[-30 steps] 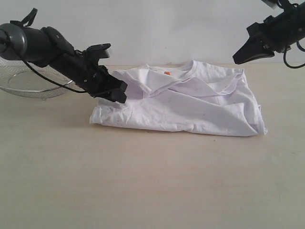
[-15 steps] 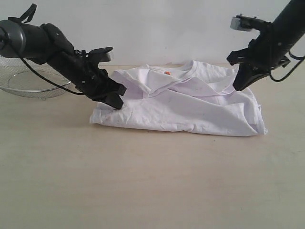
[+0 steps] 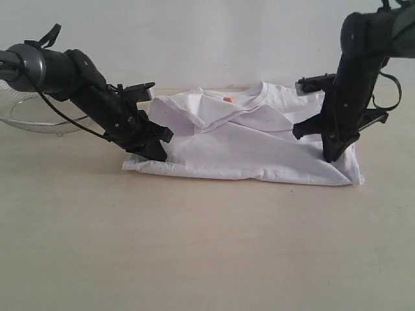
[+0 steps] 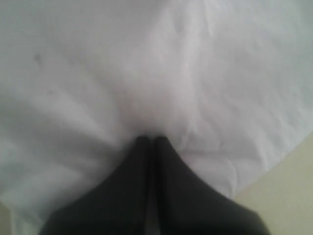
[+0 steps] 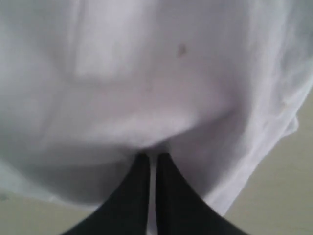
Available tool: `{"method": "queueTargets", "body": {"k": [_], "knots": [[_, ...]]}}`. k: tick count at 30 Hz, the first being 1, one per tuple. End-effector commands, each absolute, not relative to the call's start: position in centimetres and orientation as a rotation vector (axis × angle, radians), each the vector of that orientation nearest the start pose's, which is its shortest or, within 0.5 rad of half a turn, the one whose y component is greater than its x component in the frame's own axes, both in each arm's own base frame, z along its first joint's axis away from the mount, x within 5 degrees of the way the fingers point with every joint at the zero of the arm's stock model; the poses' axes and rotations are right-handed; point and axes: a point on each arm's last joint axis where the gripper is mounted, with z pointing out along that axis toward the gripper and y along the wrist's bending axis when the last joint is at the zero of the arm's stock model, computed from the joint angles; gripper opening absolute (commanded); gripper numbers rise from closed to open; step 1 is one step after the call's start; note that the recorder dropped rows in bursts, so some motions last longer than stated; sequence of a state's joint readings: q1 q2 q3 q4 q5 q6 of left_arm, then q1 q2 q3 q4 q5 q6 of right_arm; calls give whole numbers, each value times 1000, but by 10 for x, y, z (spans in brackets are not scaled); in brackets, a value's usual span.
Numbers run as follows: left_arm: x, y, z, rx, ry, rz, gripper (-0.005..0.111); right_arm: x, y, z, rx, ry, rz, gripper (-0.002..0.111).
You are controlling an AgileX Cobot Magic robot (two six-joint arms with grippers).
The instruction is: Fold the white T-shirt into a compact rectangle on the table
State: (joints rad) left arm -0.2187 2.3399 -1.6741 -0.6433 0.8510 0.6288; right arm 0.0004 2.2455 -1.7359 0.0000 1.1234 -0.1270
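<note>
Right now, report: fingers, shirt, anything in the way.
Left fingers shut, pinching shirt at left edge. Right fingers shut, tips on its right side. Shirt partly folded, rumpled. Basket far left, apart from shirt.

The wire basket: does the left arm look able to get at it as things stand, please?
Probably, once free: nothing blocks the basket, but the left gripper is pinching the shirt.
</note>
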Motion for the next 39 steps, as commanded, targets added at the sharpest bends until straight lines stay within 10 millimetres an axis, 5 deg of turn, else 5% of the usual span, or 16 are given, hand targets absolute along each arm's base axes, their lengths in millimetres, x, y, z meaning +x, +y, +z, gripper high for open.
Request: {"method": "queueTargets", "body": {"k": [1, 4, 10, 19, 26, 39], "knots": [[443, -140, 80, 642, 2822, -651, 5, 447, -24, 112, -170, 3176, -355, 0], [443, -137, 80, 644, 2833, -626, 5, 445, -46, 109, -107, 3190, -510, 0], [443, -136, 79, 652, 2839, -596, 5, 436, -79, 138, 58, 3181, -461, 0], [443, -136, 79, 651, 2839, -598, 5, 440, -30, 193, -174, 3009, -24, 0], [443, -136, 79, 653, 2842, -601, 5, 446, -3, 170, -261, 3030, 14, 0], [436, -132, 77, 729, 2911, -570, 5, 452, -5, 123, -284, 3099, -19, 0]]}}
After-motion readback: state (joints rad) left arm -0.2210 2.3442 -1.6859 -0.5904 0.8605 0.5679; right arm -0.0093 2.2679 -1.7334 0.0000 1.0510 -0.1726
